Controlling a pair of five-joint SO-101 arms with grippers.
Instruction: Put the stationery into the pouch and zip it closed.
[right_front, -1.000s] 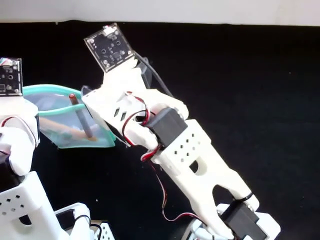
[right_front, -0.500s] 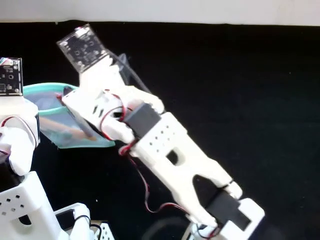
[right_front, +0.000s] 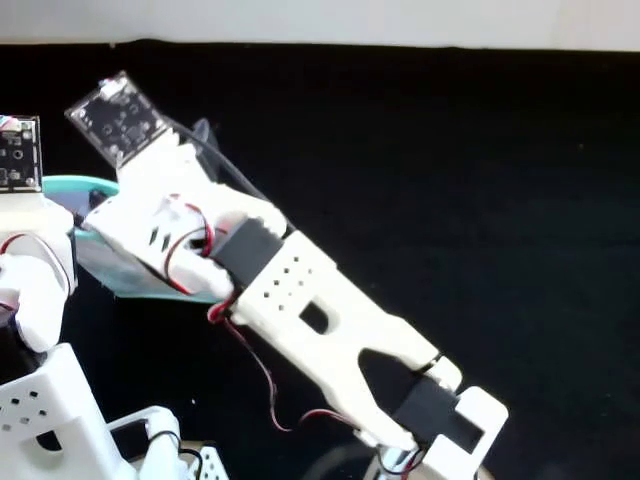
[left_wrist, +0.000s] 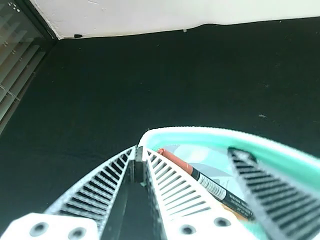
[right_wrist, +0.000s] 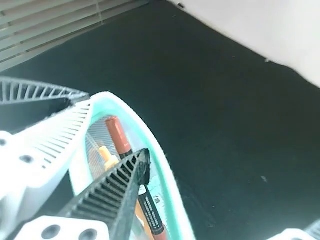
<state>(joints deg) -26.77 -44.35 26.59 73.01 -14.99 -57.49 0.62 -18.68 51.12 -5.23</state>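
Pen (left_wrist: 200, 179) lying in the unzipped pouch (left_wrist: 215, 134)
The teal pouch sits at the left of the table (right_front: 450, 180). The left claw (left_wrist: 138, 151) is pinched tight on the pouch's rim. The right claw (right_wrist: 117, 131) is spread wide across the mouth and grips nothing.

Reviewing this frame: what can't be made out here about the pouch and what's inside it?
High view: the right arm lies over the pouch, hiding its opening and contents.
Right wrist view: the pen runs off the picture's edge, which cuts off its lower end.
Both wrist views: the pouch's far end is cut off at the edge, so how far it is zipped cannot be told.
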